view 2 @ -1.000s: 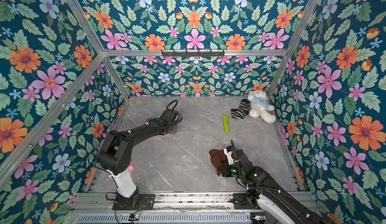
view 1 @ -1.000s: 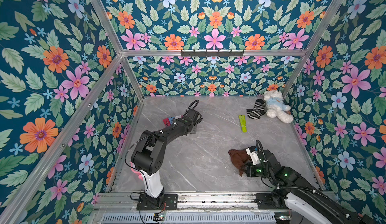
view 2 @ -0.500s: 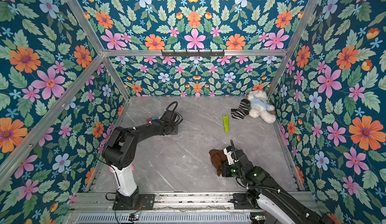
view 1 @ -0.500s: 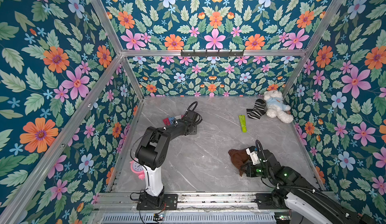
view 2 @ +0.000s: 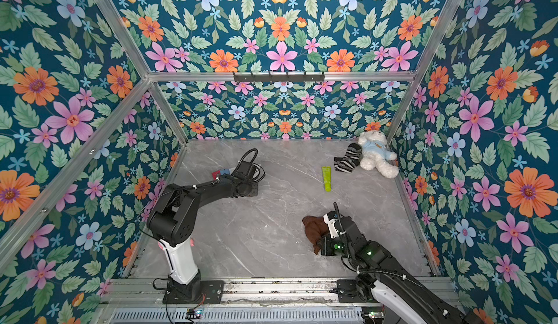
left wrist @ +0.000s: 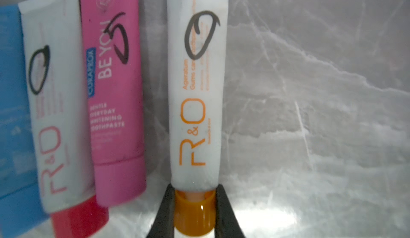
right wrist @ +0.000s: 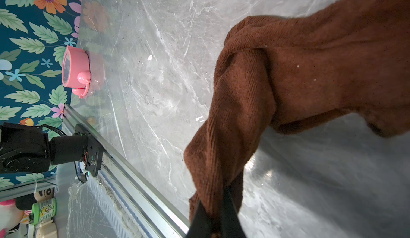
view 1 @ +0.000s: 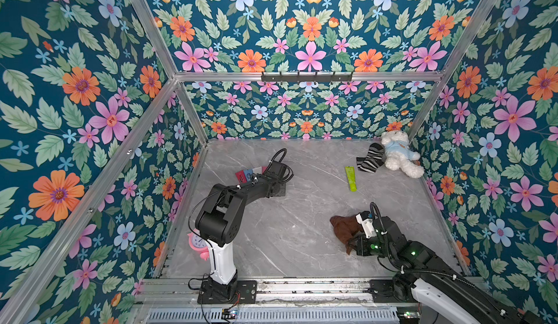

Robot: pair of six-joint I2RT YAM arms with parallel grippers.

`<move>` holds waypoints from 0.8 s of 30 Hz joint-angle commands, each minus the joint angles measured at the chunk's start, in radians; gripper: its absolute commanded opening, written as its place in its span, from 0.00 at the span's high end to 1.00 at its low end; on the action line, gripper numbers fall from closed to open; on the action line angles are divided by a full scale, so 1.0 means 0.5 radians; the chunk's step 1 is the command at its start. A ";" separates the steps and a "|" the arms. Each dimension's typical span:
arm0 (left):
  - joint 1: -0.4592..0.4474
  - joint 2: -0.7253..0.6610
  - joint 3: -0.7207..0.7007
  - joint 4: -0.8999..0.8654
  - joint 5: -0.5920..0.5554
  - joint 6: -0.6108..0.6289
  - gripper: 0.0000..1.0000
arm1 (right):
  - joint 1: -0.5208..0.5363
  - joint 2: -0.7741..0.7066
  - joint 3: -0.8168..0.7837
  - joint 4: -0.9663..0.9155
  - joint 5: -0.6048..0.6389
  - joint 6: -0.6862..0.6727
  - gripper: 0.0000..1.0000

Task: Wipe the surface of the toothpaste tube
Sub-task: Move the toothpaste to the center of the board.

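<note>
The toothpaste tube (left wrist: 195, 92) is white with orange lettering and an orange cap (left wrist: 193, 214). It lies flat on the grey marble floor. My left gripper (left wrist: 194, 192) has its two black fingers pressed against both sides of that cap, shut on it. In both top views the left arm reaches to the back left, and its wrist (view 1: 273, 174) hides the jaws. My right gripper (right wrist: 216, 200) is shut on a corner of a brown cloth (right wrist: 299, 70), which lies bunched at the front right (view 1: 344, 227).
Beside the held tube lie a pink tube (left wrist: 115, 92), a white tube with a red cap (left wrist: 51, 115) and a blue one (left wrist: 11, 115). A green tube (view 1: 350, 178), striped sock (view 1: 370, 158) and white teddy (view 1: 398, 153) lie back right. A pink clock (view 1: 196, 242) stands front left.
My left gripper's fingers have come together onto the orange cap, and the left arm's elbow has shifted a little. The right arm and the cloth have not moved.
</note>
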 commanded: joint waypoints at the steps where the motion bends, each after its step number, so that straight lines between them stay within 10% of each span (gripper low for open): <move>1: -0.108 -0.168 -0.108 0.026 0.057 0.029 0.86 | 0.003 -0.010 0.038 -0.018 0.067 0.012 1.00; 14: -0.928 -0.808 -0.964 0.453 0.021 0.027 0.96 | -0.029 0.666 0.532 0.238 0.177 -0.245 1.00; 24: -1.175 -0.773 -1.087 0.639 0.099 0.077 0.98 | -0.028 1.345 0.794 0.656 0.014 -0.339 1.00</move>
